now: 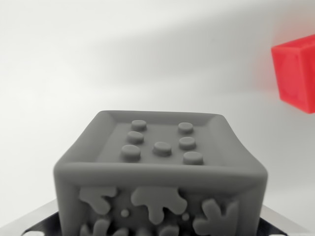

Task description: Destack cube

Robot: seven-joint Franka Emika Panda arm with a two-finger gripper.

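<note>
Gripper fingers not clearly in view; only dark metal edges (34, 219) at the lower corners, so impossible to tell whether apart, together or clamped. Close in front, filling the near middle: a grey moulded rubbery cube (160, 179) with seven raised studs on its recessed top. Farther off, at the right edge: a glossy red plastic cube (297, 73) on the white surface (98, 59). Probably carrying or placing the lifted cube; next, lowering onto clear surface, then release.
</note>
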